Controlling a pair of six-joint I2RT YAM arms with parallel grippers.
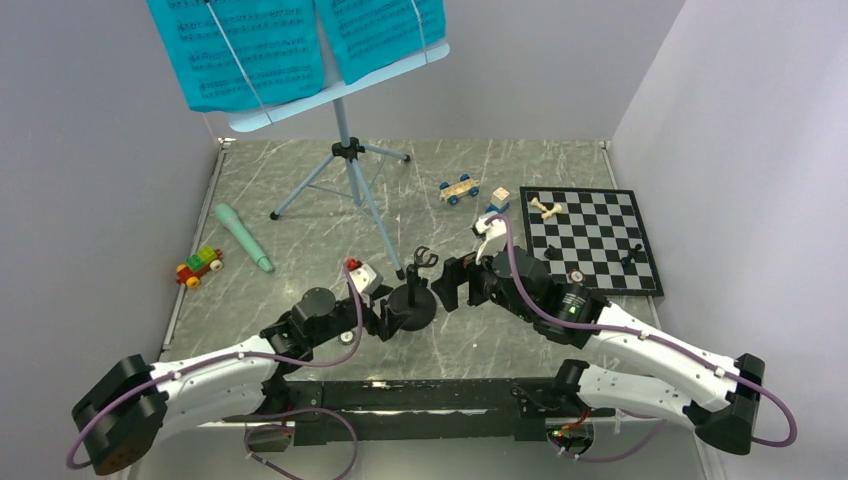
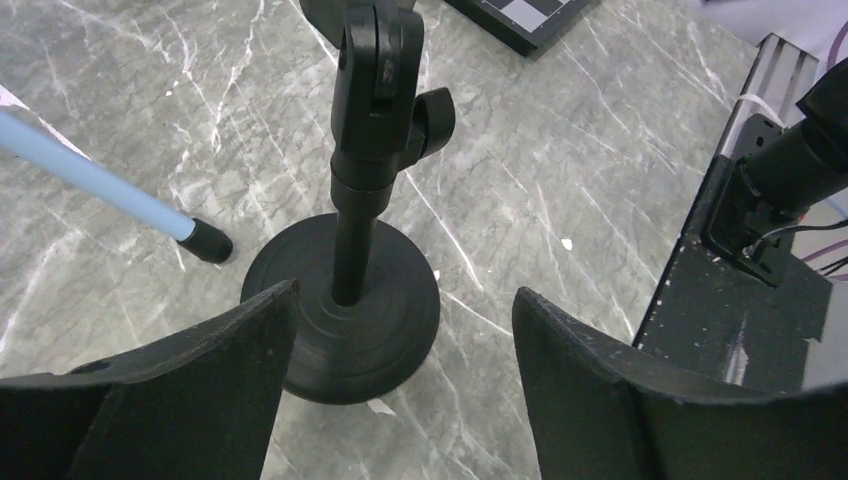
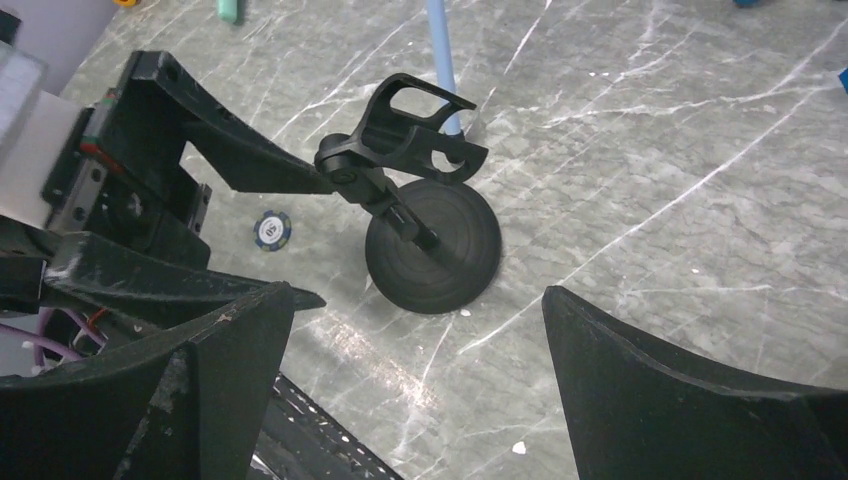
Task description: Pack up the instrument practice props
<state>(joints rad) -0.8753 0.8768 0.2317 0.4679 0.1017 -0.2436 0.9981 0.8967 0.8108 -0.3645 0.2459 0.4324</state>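
Centrally, matte black round-based stand (image 2: pixel 352 262)

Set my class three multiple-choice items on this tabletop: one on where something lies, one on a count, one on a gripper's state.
1. Where is the mint-green microphone?
A. in the black stand's clip
B. lying on the table, beside the legs of the music stand
C. on the chessboard

2. How many turquoise sheets sit on the music stand?
A. one
B. two
C. four

3. The right gripper is:
A. open and empty
B. shut on the microphone
C. shut on a toy car

Answers:
1 B: it lies flat on the marble top, apart from everything else.
2 B: two sheets sit side by side on the tray.
3 A: its jaws stand wide apart, gripping nothing.
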